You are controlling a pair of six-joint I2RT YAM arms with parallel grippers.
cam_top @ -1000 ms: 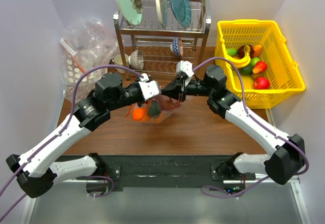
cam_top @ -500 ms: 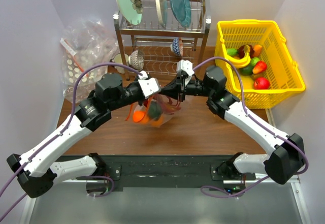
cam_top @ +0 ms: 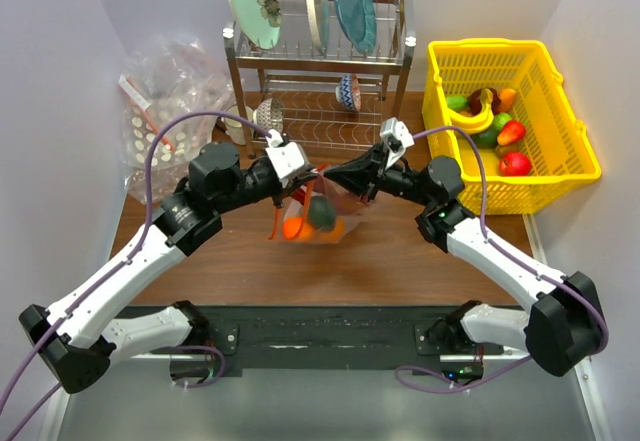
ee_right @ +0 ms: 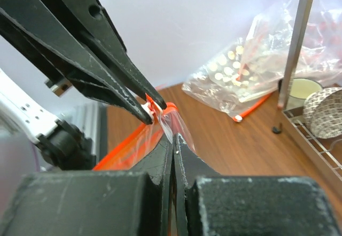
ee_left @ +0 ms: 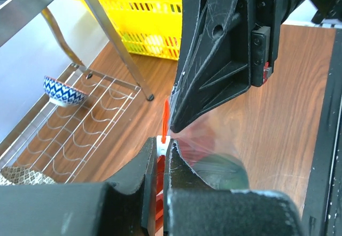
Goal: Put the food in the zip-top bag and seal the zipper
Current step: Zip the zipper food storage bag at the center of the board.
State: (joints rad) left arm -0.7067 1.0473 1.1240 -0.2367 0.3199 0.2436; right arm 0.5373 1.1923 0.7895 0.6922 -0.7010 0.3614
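Two tools grip the bag (ee_left: 214,139): left tool (ee_left: 162,146) and right tool (ee_right: 173,146) pinch its zipper (ee_right: 154,106), tips nearly touching; we see orange (cam_top: 293,228), green fruit (cam_top: 322,215) inside.

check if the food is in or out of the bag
In: orange and green fruit show through the clear bag.

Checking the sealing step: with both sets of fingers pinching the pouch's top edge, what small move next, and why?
Probably slide the right fingers along the zipper, away from the left fingers: both pinch it close together, with the food inside the zip-top bag.
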